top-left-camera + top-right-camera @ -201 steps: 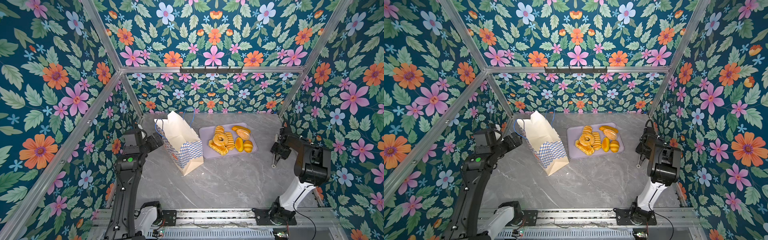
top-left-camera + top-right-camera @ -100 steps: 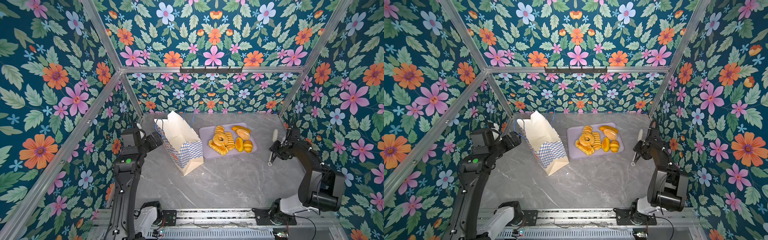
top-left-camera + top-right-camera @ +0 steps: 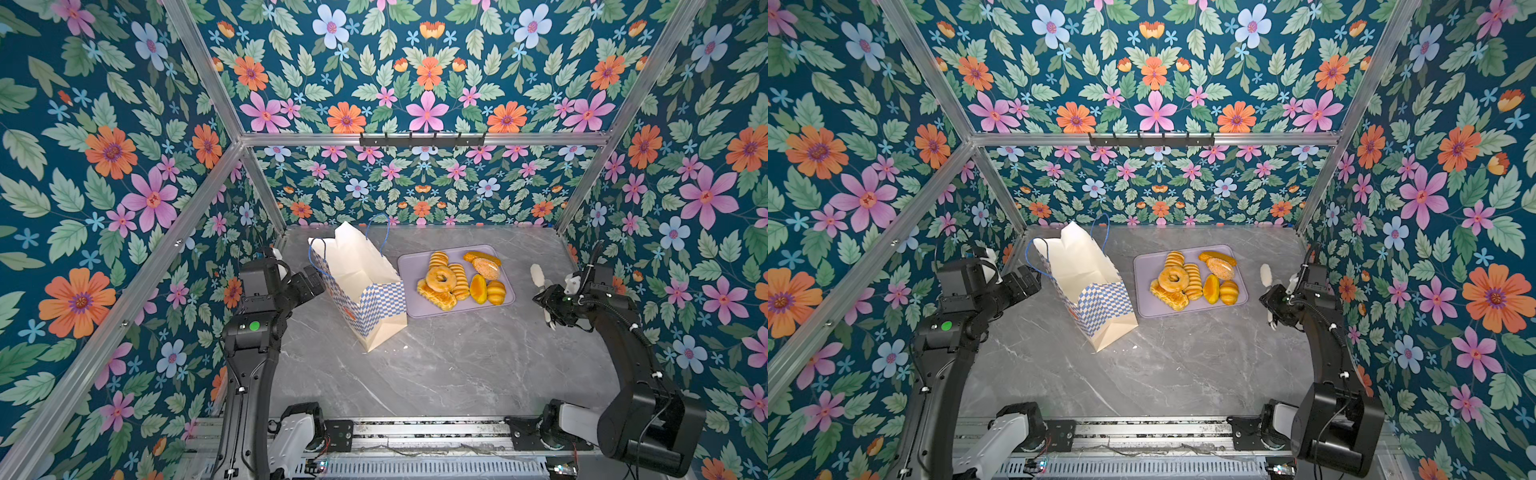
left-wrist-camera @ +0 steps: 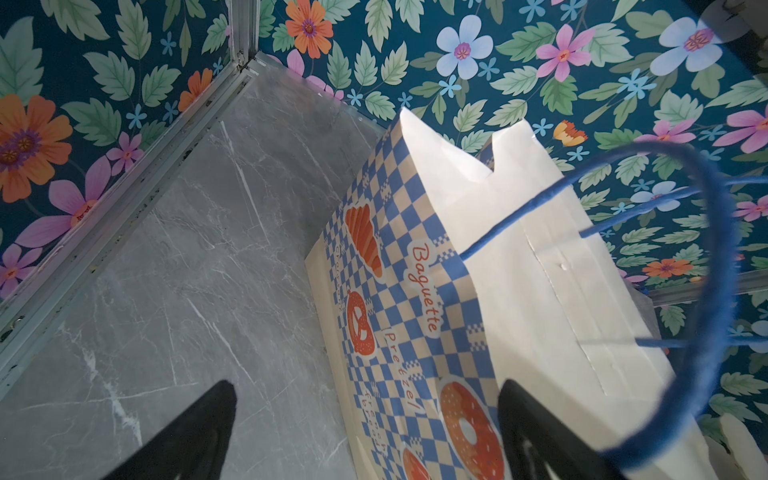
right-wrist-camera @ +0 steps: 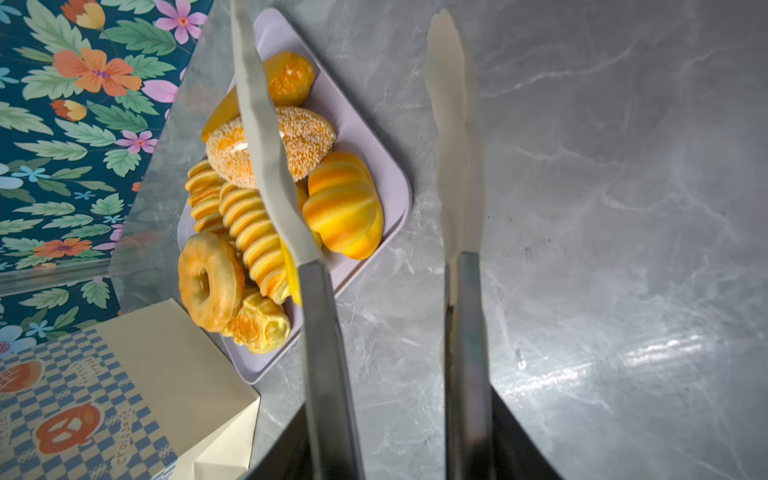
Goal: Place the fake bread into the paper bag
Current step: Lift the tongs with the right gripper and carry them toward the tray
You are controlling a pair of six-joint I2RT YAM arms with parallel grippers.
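Several pieces of golden fake bread (image 3: 457,278) (image 3: 1192,278) lie heaped on a lilac tray (image 3: 415,311), among them a ring doughnut (image 5: 212,280) and a seeded loaf (image 5: 303,137). To the tray's left the paper bag (image 3: 361,282) (image 3: 1084,282) stands leaning, its mouth open. My left gripper (image 3: 309,284) (image 4: 368,415) is open at the bag's left side, with the chequered wall (image 4: 390,316) between its fingers. My right gripper (image 3: 552,301) (image 5: 395,415) is shut on metal tongs (image 5: 461,332). The tongs' white tips (image 3: 537,274) stand apart, empty, just right of the tray.
The grey marble table (image 3: 436,365) is boxed in by floral walls on three sides, with aluminium frame posts (image 3: 266,187) in the corners. The bag's blue cord handle (image 4: 706,291) loops close to the left wrist camera. A rail (image 3: 415,432) runs along the front edge.
The right arm's elbow has swung down toward the front edge and its wrist has turned, bringing the tongs' white tips toward the tray. The left arm, bag and bread have not moved.
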